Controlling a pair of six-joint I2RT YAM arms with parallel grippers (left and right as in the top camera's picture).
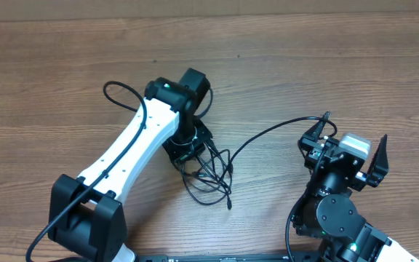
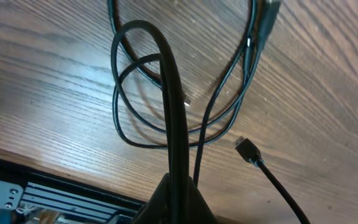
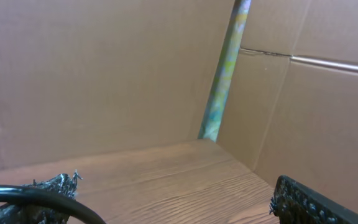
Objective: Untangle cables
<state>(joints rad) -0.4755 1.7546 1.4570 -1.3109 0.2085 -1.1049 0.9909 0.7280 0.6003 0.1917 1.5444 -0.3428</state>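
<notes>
- Closest to the left wrist camera, the left gripper shows as a dark wedge at the bottom of the view. Its fingers are pressed fully together, and a black strand rises from between them, so it has hold of one of the cables.
- Just beyond that grip, thin black loops of cord hang overlapping above the wooden table.
- A small metal-tipped plug hangs above the wood just beside the loops. Its own cord runs off toward the lower right of that view.
- From overhead, the white left arm reaches in from the lower left corner. Its tool points down onto the knot of cords near the middle of the table.
- One long strand leaves the knot and arcs right, ending at the right gripper.
- That tool sits high above the right side of the table with its two fingers spread wide apart.
- In the right wrist view, the strand curves across one rough-surfaced finger at the lower left. Nothing is clamped between the two fingers.
- Behind the table, the right wrist camera faces a brown cardboard wall.
- A thin pole with a greenish sheen stands upright in the corner where two cardboard panels meet.
</notes>
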